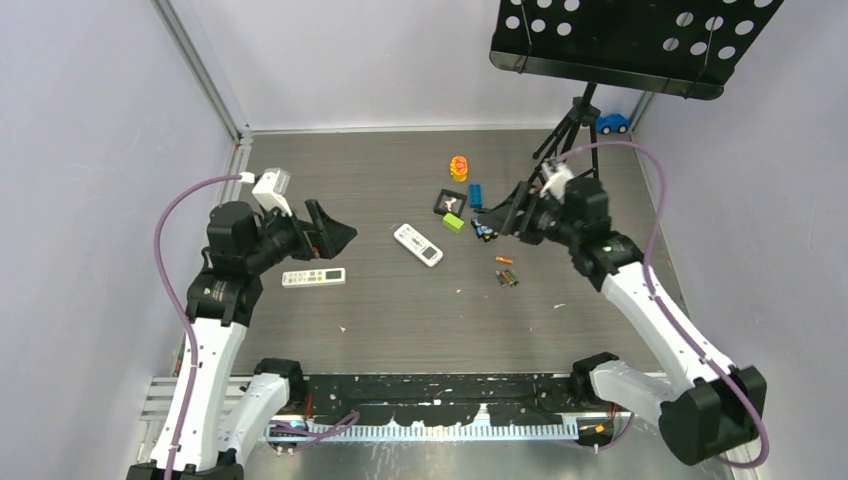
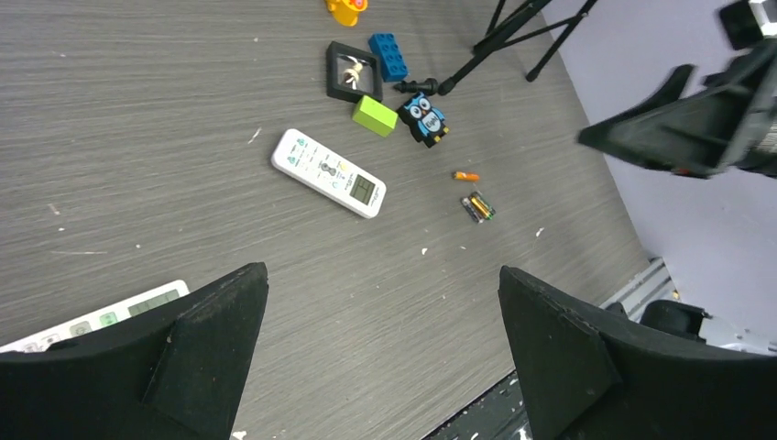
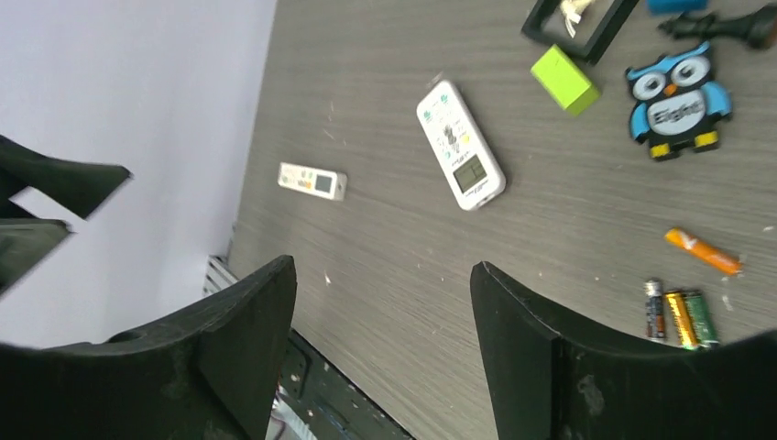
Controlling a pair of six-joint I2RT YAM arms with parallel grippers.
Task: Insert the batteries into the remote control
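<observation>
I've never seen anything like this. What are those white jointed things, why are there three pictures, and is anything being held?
They are two white robot arms, the left arm and the right arm, bolted at the near edge of a grey wood-grain table. One picture looks down from above and behind them. The other two come from a camera on each wrist, so the black wedges at the bottom are the left arm's two fingers and the right arm's two fingers. Both pairs stand open and hold nothing. On the table lie a broad white remote control with a display, a slimmer white remote, three small cylindrical batteries side by side, one orange battery, a blue owl figure and a green block.
</observation>
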